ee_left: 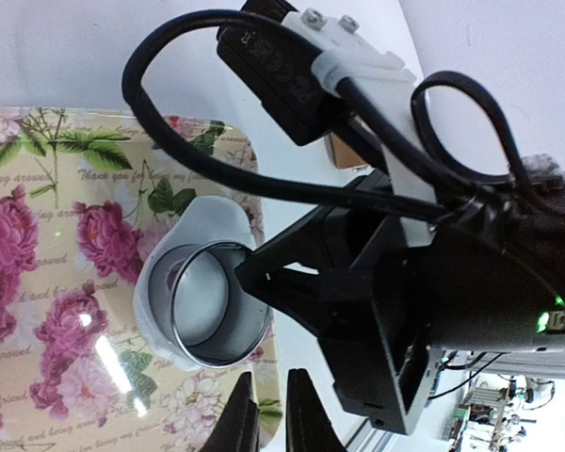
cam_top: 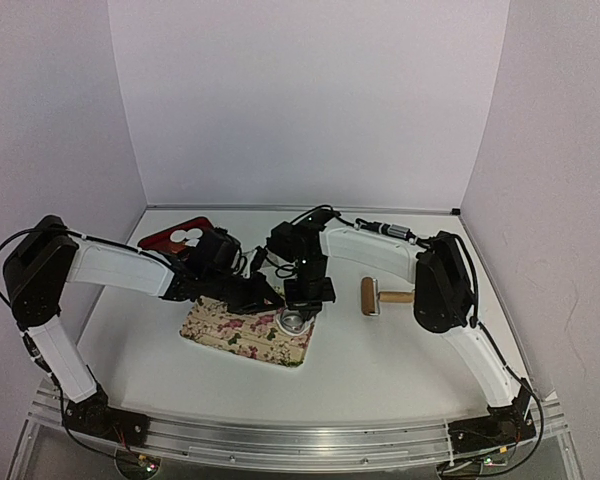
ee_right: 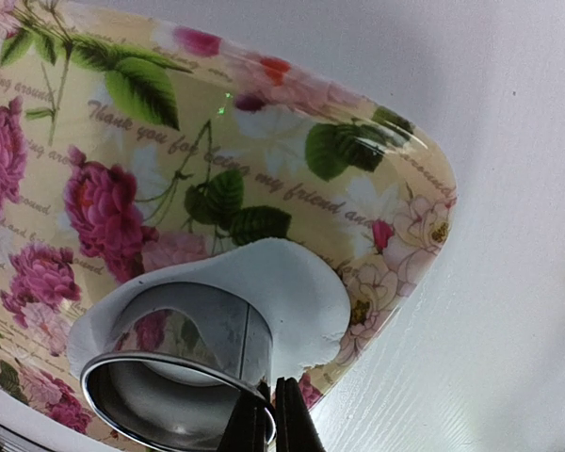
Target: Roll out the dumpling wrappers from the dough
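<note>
Dough [ee_right: 292, 282] lies as a thin white sheet on the floral tray [ee_right: 264, 160], at the tray's right end close to its rounded corner. The tray sits mid-bench, a little left of centre.

A metal ring [ee_right: 202, 330] stands upright on the sheet, and the dough flares out from under it on all sides that show. The flap is widest toward the tray's corner, and its edge there is ragged, not round. The sheet looks soft, matte and smooth, and it has no clear long axis.

The right gripper [ee_right: 268, 419] is closed on the ring's wall, pinching the rim from above, so the dough lies directly below it. The right arm is therefore the nearer one, already on the cutter. Any coming press or lift would run straight along the ring's upright axis.

The left gripper [ee_left: 271, 419] hovers just beside the ring on its left. Its jaws are only a slit apart, with nothing between them, and they touch neither dough nor ring as far as the wrist view shows.

Three round wrappers [cam_top: 187, 237] rest on a red plate [cam_top: 160, 240] near the far left corner of the bench [cam_top: 380, 380], well apart from the tray. A rolling pin [cam_top: 375, 296] lies right of the tray.
</note>
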Robot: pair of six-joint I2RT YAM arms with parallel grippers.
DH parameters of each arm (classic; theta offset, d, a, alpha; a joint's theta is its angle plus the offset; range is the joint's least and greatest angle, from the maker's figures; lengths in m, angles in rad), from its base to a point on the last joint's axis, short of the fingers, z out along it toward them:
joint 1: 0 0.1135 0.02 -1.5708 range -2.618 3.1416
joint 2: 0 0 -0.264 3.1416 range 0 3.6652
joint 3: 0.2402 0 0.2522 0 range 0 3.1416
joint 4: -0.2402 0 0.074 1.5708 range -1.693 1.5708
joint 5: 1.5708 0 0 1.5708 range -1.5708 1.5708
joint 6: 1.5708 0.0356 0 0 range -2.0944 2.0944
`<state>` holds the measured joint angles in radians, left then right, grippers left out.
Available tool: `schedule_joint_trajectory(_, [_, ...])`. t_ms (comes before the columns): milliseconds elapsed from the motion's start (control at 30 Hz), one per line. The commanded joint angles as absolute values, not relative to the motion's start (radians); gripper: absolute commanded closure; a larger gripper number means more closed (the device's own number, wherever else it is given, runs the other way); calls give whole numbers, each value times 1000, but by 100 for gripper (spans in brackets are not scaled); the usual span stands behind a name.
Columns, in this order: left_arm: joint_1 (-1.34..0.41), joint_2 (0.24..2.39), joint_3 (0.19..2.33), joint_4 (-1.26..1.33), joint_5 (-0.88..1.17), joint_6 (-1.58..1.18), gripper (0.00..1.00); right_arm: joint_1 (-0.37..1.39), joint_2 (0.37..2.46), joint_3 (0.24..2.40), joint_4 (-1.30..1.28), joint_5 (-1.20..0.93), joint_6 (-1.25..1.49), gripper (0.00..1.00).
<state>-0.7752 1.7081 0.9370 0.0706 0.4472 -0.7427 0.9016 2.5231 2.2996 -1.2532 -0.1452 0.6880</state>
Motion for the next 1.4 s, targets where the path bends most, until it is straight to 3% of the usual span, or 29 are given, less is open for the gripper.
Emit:
schedule_joint_trajectory(0, [-764,1689,930,-14,376,-791,82,917,2667,2246,-1244,-100,683,100])
schedule_joint_trajectory(233, [-745,1763,938,-16,402,-837,72,916,2668,2252,-1244,-108,684,100])
schedule_joint_trajectory(567, [-740,1871,985,-8,440,-843,75,917,2664,2249,-1244,-109,682,100])
schedule_joint_trajectory(933, [-729,1840,920,113,452,-892,79,916,2668,2255,-1245,-113,678,100])
schedule_joint_trajectory(1367, [-712,1878,908,190,517,-914,69,917,2679,2267,-1245,-124,671,100])
